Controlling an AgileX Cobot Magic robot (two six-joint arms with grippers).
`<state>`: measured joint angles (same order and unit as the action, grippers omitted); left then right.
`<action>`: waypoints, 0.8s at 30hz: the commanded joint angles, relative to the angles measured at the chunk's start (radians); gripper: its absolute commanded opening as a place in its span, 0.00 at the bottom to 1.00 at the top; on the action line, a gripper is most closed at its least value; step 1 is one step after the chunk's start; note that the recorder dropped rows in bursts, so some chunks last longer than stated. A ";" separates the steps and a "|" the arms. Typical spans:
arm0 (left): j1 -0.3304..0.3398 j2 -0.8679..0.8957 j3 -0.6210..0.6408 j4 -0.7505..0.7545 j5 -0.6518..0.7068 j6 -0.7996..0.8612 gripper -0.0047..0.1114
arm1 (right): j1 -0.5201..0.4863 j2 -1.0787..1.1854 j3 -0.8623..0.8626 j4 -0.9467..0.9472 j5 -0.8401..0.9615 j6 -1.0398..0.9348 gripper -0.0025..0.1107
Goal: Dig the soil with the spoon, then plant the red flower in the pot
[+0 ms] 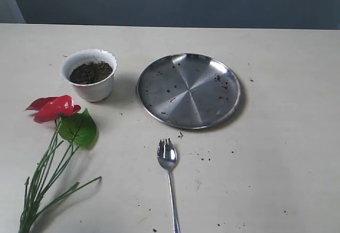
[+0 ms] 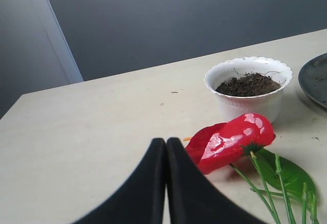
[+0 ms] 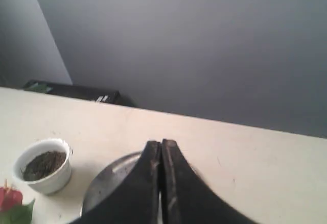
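Slim shiny silver metal spoon (image 1: 169,177) lies at 6 o'clock on the beige table (image 1: 287,153), stiff, slippery; grasp mid-handle. Left gripper (image 2: 166,145) and right gripper (image 3: 161,147) both closed, empty.

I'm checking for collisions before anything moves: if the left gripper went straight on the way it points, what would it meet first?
Probably nothing close. The left gripper, shut, points over bare table; the red flower and the pot lie off to one side of that line. Depth is hard to judge from the wrist view.
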<state>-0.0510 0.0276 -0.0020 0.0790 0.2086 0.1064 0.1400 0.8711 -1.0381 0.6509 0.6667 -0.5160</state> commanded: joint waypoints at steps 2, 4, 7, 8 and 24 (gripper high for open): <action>-0.002 -0.004 0.002 -0.008 -0.007 -0.005 0.04 | 0.047 0.275 -0.188 -0.145 0.004 0.061 0.02; -0.002 -0.004 0.002 -0.008 -0.007 -0.005 0.04 | 0.093 0.351 -0.230 -0.327 -0.041 0.183 0.02; -0.002 -0.004 0.002 -0.008 -0.007 -0.005 0.04 | 0.167 0.469 -0.292 -0.691 0.010 0.477 0.02; -0.002 -0.004 0.002 -0.008 -0.007 -0.005 0.04 | 0.191 0.516 -0.317 -0.806 0.079 0.575 0.02; -0.002 -0.004 0.002 -0.008 -0.005 -0.005 0.04 | 0.718 0.780 -0.126 -0.705 0.226 0.754 0.02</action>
<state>-0.0510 0.0276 -0.0020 0.0790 0.2086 0.1064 0.7790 1.6554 -1.2153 -0.0526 0.9541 0.1737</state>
